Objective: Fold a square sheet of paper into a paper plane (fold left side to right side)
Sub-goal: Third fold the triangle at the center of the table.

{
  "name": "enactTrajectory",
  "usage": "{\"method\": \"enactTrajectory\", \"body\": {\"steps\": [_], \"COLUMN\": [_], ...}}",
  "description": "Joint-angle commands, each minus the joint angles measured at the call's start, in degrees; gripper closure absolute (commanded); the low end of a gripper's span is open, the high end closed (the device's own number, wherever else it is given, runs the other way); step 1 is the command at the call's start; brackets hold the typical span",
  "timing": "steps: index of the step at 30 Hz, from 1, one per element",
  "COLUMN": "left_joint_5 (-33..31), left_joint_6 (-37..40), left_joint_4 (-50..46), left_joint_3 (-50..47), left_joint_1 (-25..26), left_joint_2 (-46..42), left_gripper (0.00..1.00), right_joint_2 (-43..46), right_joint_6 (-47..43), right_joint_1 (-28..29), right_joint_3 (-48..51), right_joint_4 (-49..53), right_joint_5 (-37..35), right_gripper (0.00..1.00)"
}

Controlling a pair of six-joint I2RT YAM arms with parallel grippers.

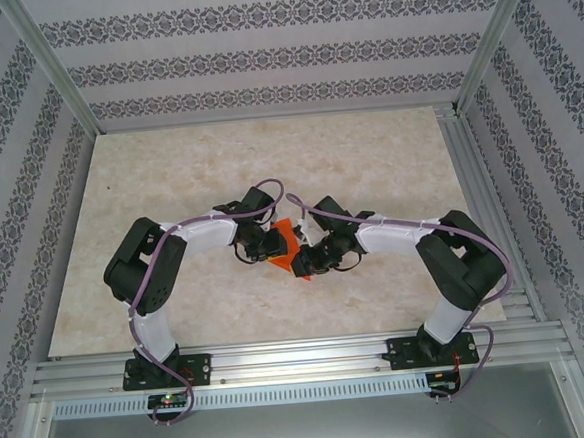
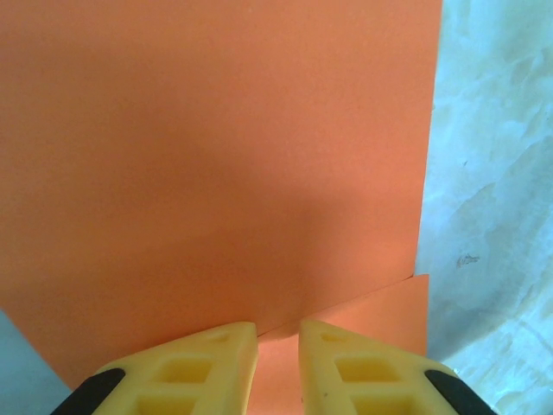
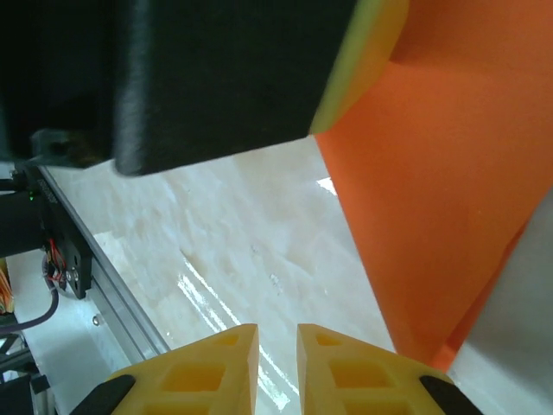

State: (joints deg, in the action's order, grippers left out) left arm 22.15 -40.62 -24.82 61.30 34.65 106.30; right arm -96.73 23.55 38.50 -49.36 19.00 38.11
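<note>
**A:** Two big hazards, plus two lesser ones. Worst: skidding the whole paper plane across the smooth table and losing the fold line, through pushing sideways with the left gripper and pinning nothing elsewhere.

**B:** Understood. Next down?

**A:** Creasing crooked, short of the right-hand edge, from closing the fold without squaring the sides first. Smaller: knocking the wrists together, crowded nose to nose at mid-table. Smallest: denting the near edge with a yellow fingertip.

**B:** And the placing against the jaws?

**A:** Broadly: lying mid-table between both grippers, looking like a part-folded orange sheet with one flap turned over, not yet a dart. Closer in: spreading ahead of and beneath the left jaws, drawn to a narrow slit with orange visible through it. Pinching or merely pressing, cannot tell.

**B:** Right side?

**A:** Right gripper likewise parted by only a narrow slit, with bare table visible through it, holding nothing. Paper edge just beside the outer face of one finger, not between the jaws.
</note>
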Motion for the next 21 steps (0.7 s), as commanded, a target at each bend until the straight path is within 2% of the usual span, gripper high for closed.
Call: {"method": "enactTrajectory", "body": {"steps": [1, 21], "left_joint_5": [-3.60, -3.79], "left_joint_6": [0.86, 1.25], "left_joint_4": [-2.78, -2.95], "left_joint_3": [-1.19, -0.82], "left_joint_1": [1.21, 1.21], "left_joint_2": [2.42, 3.01], "left_gripper": [0.75, 0.76], "right_joint_2": [-2.20, -5.31], "right_joint_6": [0.67, 2.09], "right_joint_1": [-0.14, -1.49], "right_joint_3": [-1.24, 0.39], "right_joint_4": [-2.09, -2.12], "right_joint_5": [1.28, 1.20], "right_gripper": [0.81, 0.81]}}
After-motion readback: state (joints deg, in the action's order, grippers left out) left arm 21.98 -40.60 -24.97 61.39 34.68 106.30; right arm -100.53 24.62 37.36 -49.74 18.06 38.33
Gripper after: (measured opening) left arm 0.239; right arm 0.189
